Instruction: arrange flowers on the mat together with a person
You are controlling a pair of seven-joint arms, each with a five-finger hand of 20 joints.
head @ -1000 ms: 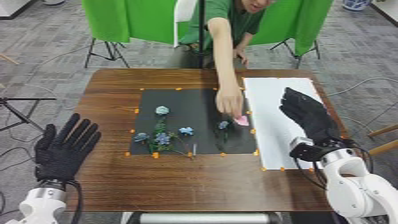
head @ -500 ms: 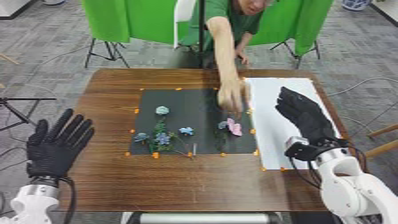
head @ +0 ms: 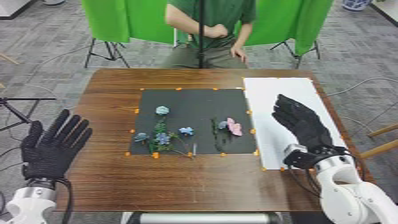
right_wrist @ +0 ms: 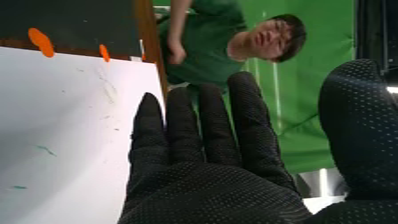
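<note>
On the mat point(head: 191, 112), pink flower point(head: 234, 127) released, person's hand point(head: 215, 31) withdrawn; robot's turn, likely. Left robot hand point(head: 51, 156), right robot hand point(head: 305, 126): straight-fingered, empty.

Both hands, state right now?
Left hand: open, fingers straight, holding nothing.
Right hand: open, fingers straight, holding nothing, over the white sheet.
</note>
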